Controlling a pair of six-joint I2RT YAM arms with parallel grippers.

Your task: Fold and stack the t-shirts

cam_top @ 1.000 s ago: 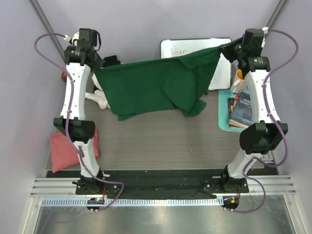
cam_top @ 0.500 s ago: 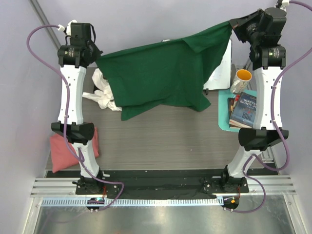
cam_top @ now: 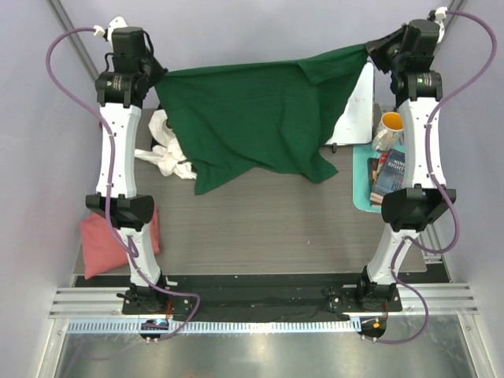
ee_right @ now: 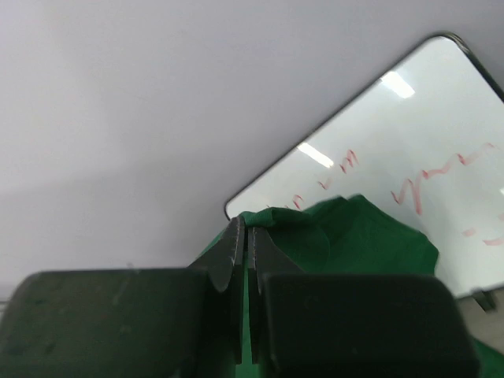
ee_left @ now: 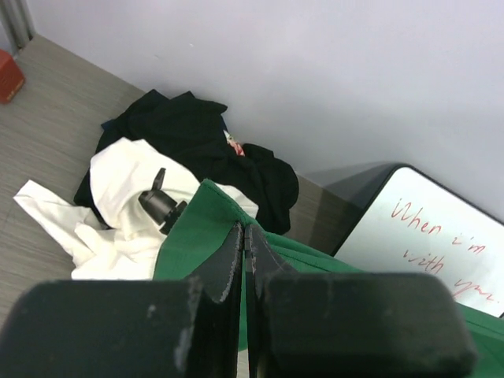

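While both arms reach high over the far side of the table (cam_top: pixel 260 228), the dark green t-shirt (cam_top: pixel 260 118) hangs spread between them, its lower part draping down toward the tabletop; the left gripper (ee_left: pixel 245 230) is pinched tight on the shirt's top left corner; the right gripper (ee_right: pixel 246 226) is pinched tight on the top right corner, in front of the whiteboard (ee_right: pixel 378 134); the white t-shirt (ee_left: pixel 126 197) lies crumpled below the left gripper, touching the black t-shirt (ee_left: pixel 197 134) bunched near the wall; the salmon pink t-shirt (cam_top: pixel 98 236) lies at the table's left edge beside the left arm; a mug (cam_top: pixel 391 124) stands just beyond a book (cam_top: pixel 391 177) lying on the teal mat (cam_top: pixel 361 193).
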